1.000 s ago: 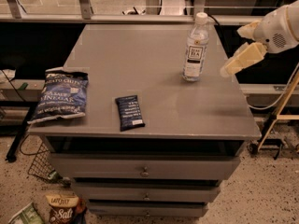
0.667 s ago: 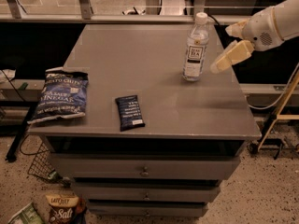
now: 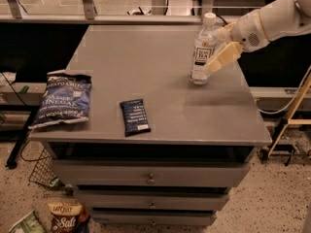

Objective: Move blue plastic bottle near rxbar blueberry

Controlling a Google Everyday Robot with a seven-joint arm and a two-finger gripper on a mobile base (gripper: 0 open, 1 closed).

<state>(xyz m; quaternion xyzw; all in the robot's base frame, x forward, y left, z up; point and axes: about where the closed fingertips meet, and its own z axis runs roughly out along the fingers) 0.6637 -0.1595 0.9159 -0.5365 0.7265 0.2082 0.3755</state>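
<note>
The blue plastic bottle (image 3: 201, 52) stands upright on the grey cabinet top (image 3: 160, 72), towards the back right; it is clear, with a white cap and a white label with a black square. My gripper (image 3: 215, 50) reaches in from the right, just at the bottle's right side. It is open, with one tan finger (image 3: 223, 56) in front of the bottle's right edge. The bottle is not gripped. The rxbar blueberry (image 3: 134, 116), a flat dark navy wrapper, lies near the front edge, left of centre.
A crinkled blue chip bag (image 3: 63, 100) lies at the left edge of the top. Drawers sit below the top. Snack bags (image 3: 65, 216) and a wire basket (image 3: 43, 171) are on the floor at the lower left. A stand (image 3: 286, 125) is at the right.
My gripper has moved left, from well to the right of the bottle to right against its side. The bottle, bar and chip bag have not moved.
</note>
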